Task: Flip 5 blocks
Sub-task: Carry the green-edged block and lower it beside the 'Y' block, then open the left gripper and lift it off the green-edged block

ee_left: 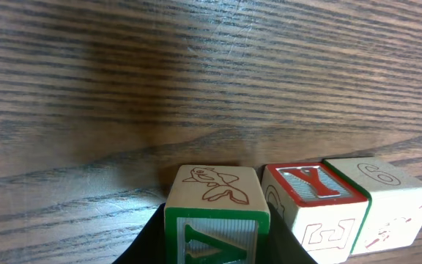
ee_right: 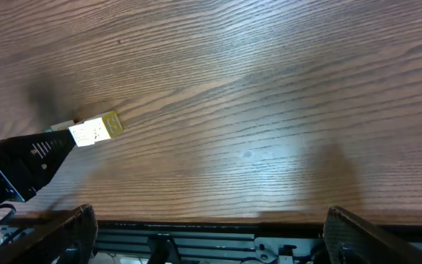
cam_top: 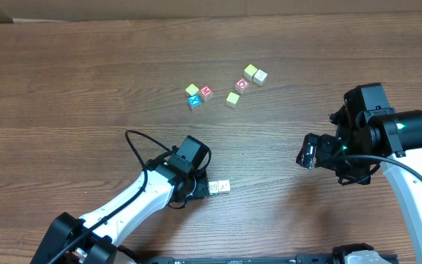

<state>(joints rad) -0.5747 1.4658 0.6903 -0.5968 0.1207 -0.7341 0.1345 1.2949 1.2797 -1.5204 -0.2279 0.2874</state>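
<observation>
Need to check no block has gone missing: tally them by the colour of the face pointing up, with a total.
Yellow-topped blocks: 3
Red-topped blocks: 2
Green-topped blocks: 1
Blue-topped blocks: 1
Pale-topped blocks: 3
Total: 10

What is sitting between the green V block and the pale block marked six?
The red Y block, in a row with the green V block and the pale six block; the left wrist view shows it.

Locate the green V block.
Left wrist view, bottom centre: the green V block is held in the left claw, the red Y block right beside it.
</observation>
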